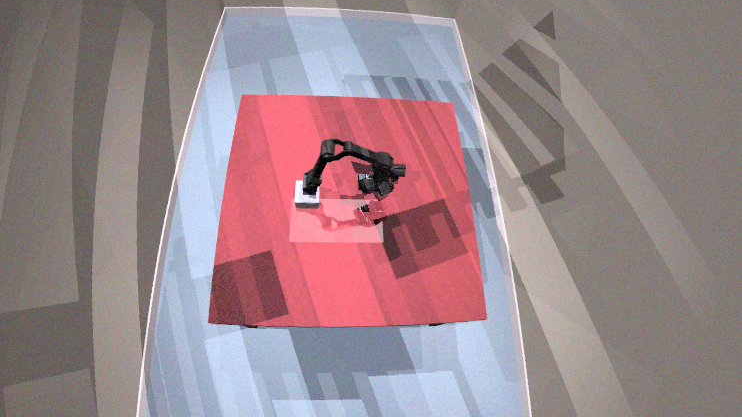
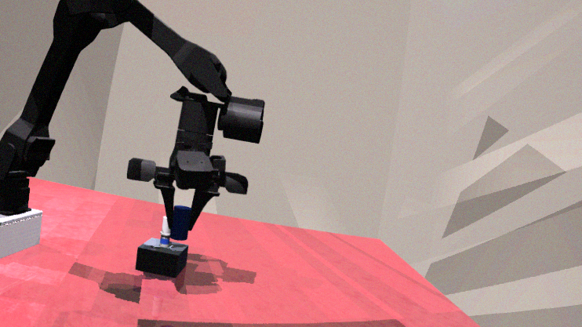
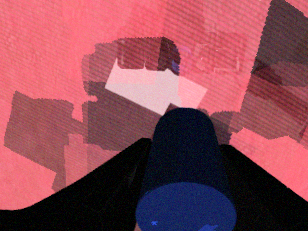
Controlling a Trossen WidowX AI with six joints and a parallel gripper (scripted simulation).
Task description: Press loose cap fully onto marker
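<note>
my pincer [image 2: 182,225] pinches the cap [image 2: 180,222], lifted off the table [image 2: 325,263] just beside the marker [image 2: 165,230] in its block [image 2: 161,257]. i should centre the cap over the tip (alignment is hard to judge), then press straight down.
</note>
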